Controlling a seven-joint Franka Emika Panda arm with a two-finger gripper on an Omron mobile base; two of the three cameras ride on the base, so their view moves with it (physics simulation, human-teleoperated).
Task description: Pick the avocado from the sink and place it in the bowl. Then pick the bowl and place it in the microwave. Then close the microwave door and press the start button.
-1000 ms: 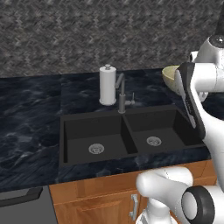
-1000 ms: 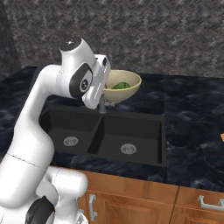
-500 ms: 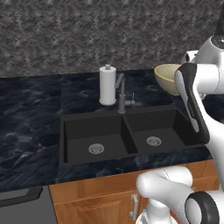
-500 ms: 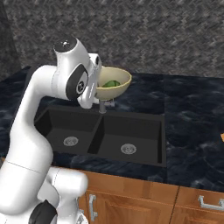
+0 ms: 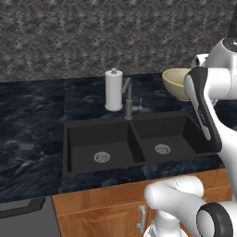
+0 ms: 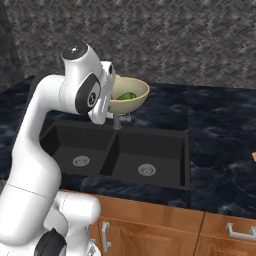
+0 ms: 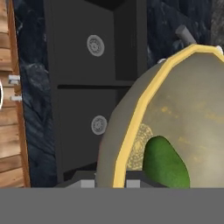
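1. I saw the claw [image 7: 110,183] closed narrow on the rim of the bowl [image 6: 128,96] — in the hand view the paler rim ran straight down between the two tips, one on the outside wall, one inside.
2. The bowl hung in the air above the back edge of the sink [image 5: 134,143], just beside the faucet [image 5: 129,102], clear of the desk [image 5: 32,115].
3. The avocado [image 7: 166,162] lay inside the bowl, low against the wall nearest the claw.
4. The relation that mattered to me: the bowl stuck out sideways from the claw, gripped at one edge, so its weight sat off to one side of the grip.
5. I judged the carry to the microwave would need the rim kept level — tipped toward the far side, the fruit could roll out over the sink.
6. I could not place the microwave from here.
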